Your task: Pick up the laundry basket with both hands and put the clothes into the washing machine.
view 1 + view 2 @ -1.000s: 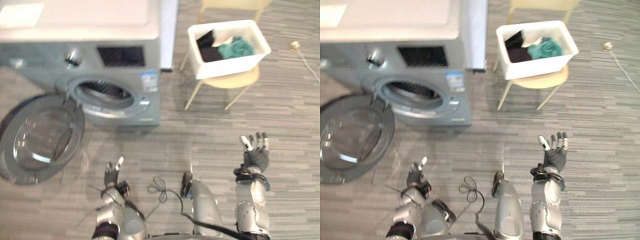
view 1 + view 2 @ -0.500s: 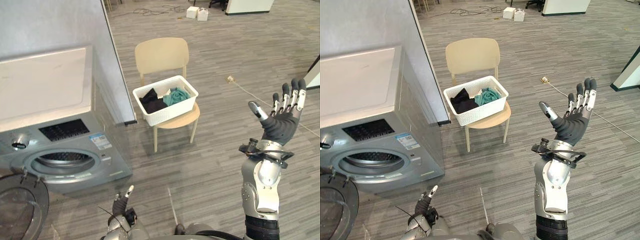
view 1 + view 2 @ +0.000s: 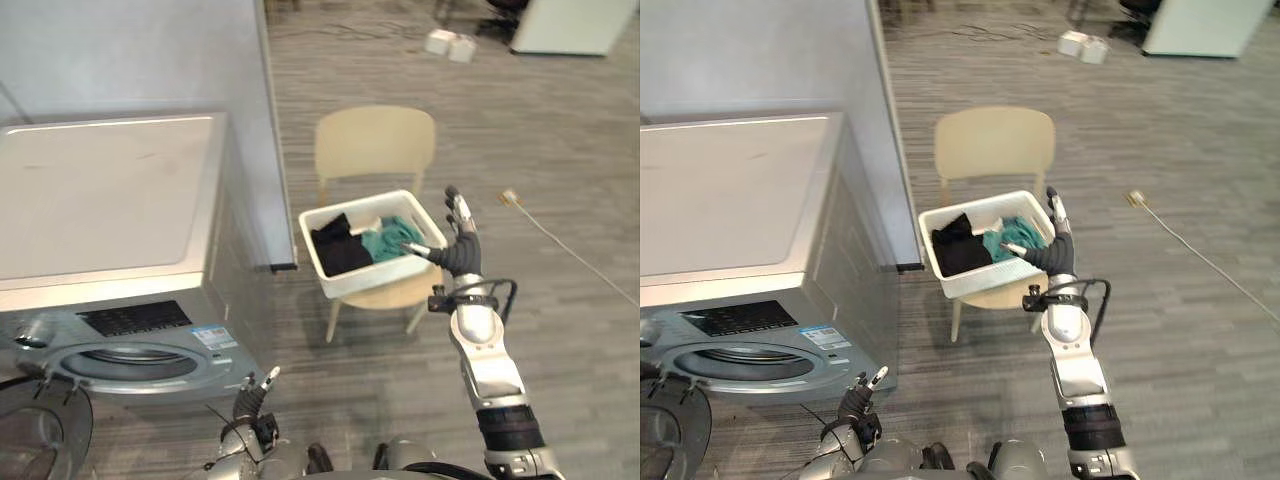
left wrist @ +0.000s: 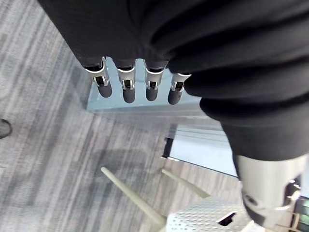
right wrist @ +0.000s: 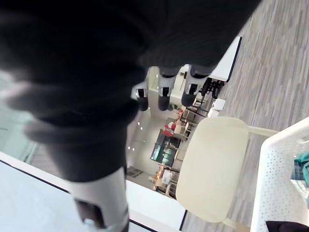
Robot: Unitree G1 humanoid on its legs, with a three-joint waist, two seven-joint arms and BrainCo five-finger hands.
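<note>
Fingers (image 3: 458, 212) of right hand (image 3: 458, 252) spread straight, just beside white laundry basket (image 3: 370, 282) holding clothes (image 3: 385, 240) on chair (image 3: 375, 145); left hand (image 3: 252, 398) low, fingers relaxed.

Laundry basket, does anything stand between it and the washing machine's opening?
Nothing visible does. The laundry basket sits on the chair right of the washing machine; bare floor lies between it and the drum opening, and the door is swung open to the far side.
</note>
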